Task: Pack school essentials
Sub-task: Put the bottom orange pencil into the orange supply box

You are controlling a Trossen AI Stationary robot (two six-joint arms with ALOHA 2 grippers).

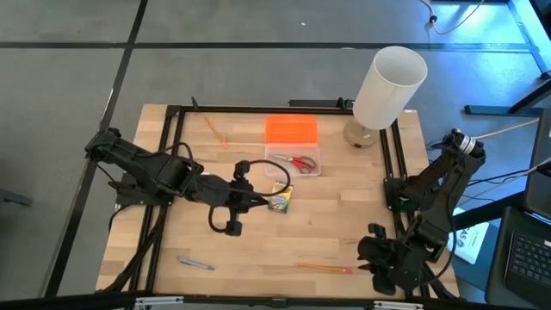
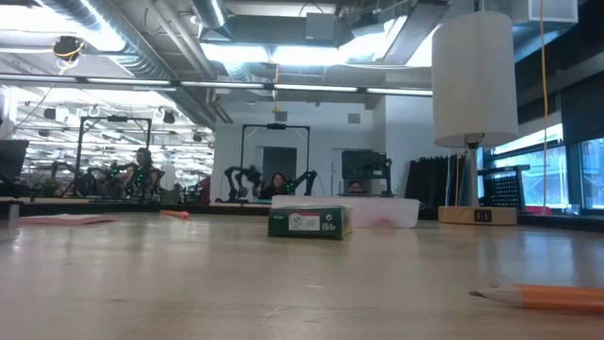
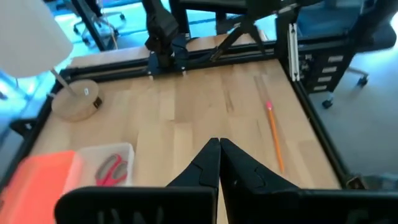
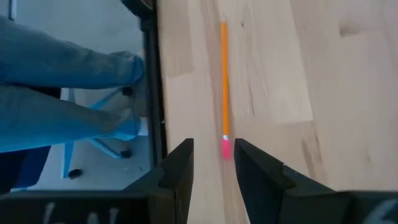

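Note:
My right gripper is open and well above the table's near right part. Its fingers are high above the wood, just short of the pink eraser end of an orange pencil that lies flat on the wood. They touch nothing. My left gripper is shut on nothing and hangs above the table's middle, just left of the yellow-green crayon box. The box lies flat on the table. Red-handled scissors lie in a clear plastic box. A second pencil lies at the far left. A purple pen lies at the near left.
The clear box's orange lid lies behind it. A tall white cylinder on a wooden base stands at the far right corner. A black frame runs around the table. Bare wood lies between the crayon box and the near pencil.

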